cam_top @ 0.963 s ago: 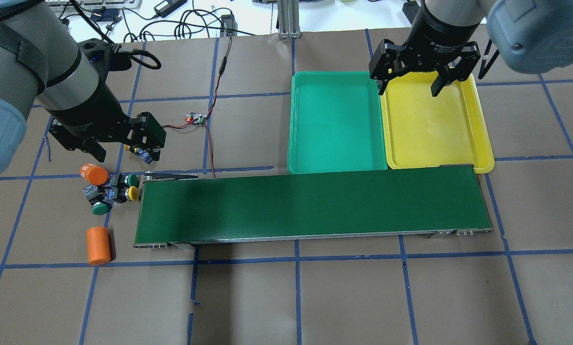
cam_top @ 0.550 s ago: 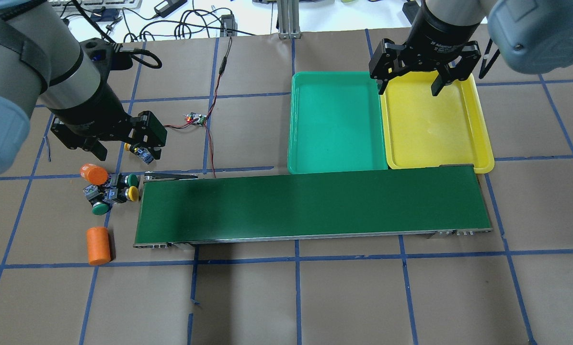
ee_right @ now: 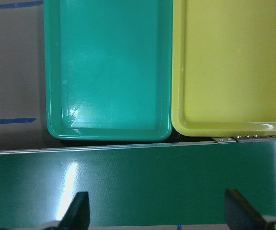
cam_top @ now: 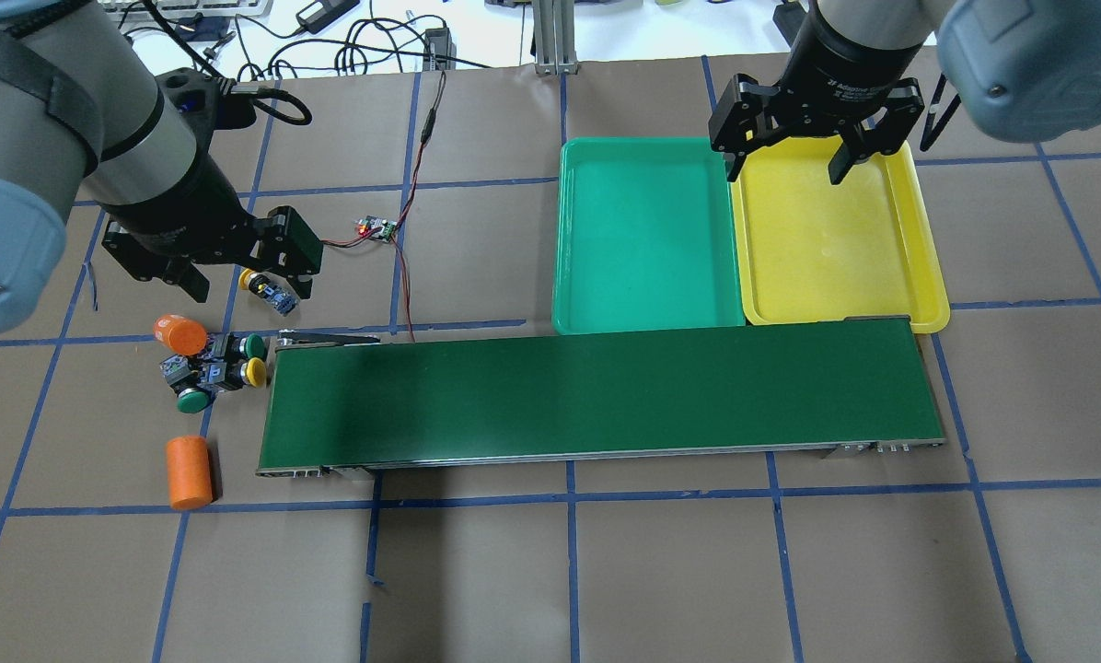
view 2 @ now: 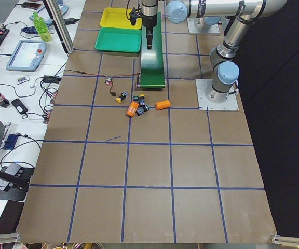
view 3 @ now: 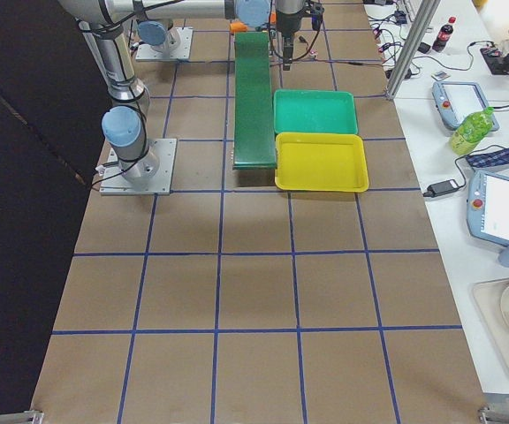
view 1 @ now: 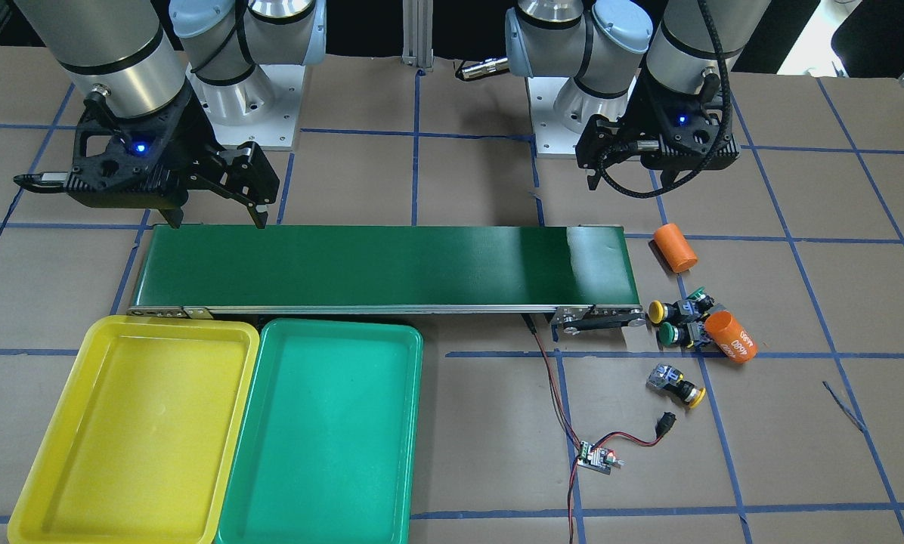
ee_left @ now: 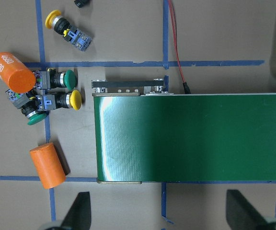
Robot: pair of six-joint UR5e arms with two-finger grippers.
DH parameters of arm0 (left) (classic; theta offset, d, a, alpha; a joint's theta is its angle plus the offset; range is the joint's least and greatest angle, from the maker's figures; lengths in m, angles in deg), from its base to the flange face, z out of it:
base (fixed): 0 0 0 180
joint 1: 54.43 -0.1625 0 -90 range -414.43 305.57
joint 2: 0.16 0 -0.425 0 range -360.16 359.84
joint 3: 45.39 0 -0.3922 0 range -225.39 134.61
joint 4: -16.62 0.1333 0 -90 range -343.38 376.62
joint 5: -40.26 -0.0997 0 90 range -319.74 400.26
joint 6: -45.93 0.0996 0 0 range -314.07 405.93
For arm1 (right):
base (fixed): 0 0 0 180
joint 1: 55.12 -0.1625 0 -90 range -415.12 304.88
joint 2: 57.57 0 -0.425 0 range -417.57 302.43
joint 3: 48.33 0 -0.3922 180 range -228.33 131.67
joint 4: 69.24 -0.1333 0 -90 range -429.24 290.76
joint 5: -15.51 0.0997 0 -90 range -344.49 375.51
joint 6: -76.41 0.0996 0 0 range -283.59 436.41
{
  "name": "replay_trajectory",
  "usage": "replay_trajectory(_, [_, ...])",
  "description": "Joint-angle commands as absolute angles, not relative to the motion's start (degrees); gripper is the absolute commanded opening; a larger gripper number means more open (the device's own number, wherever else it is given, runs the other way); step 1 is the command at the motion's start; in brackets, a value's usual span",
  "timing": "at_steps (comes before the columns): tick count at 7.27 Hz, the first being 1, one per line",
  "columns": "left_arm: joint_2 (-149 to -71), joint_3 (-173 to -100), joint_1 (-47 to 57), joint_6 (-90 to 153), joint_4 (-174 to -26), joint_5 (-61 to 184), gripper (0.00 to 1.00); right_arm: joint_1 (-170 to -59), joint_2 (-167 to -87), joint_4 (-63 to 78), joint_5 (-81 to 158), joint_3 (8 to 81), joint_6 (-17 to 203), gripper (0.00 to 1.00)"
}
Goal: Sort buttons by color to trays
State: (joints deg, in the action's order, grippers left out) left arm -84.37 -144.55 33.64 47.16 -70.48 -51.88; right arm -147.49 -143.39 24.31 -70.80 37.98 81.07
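Note:
Four buttons lie on the table off the conveyor's left end. A lone yellow button (cam_top: 260, 285) (ee_left: 61, 26) lies apart. A green button (cam_top: 254, 346), a yellow button (cam_top: 255, 371) and a second green button (cam_top: 191, 401) are clustered. My left gripper (cam_top: 242, 284) (ee_left: 159, 213) is open and empty, held well above this area. The green tray (cam_top: 647, 235) and the yellow tray (cam_top: 836, 239) stand side by side beyond the belt, both bare. My right gripper (cam_top: 785, 168) (view 1: 218, 217) is open and empty, raised near the trays' shared edge.
A long dark-green conveyor belt (cam_top: 606, 396) runs across the middle. One orange cylinder (cam_top: 179, 334) touches the button cluster and another (cam_top: 189, 471) lies nearer me. A small circuit board (cam_top: 377, 228) with red wires lies beyond the belt's left end.
My left gripper has shifted slightly toward the far side, so the lone yellow button shows more fully between its fingers. The right arm and the buttons have not moved.

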Motion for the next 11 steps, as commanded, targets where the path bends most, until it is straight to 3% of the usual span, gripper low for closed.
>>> replay_trajectory(1, [-84.4,-144.6,33.6,47.1,-69.6,-51.8,1.00,-147.5,-143.3,24.2,-70.8,38.0,81.2,1.00])
replay_trajectory(11, [-85.4,-144.7,31.8,47.9,-69.7,-52.1,1.00,-147.3,-143.0,24.3,-70.5,38.1,81.1,1.00])
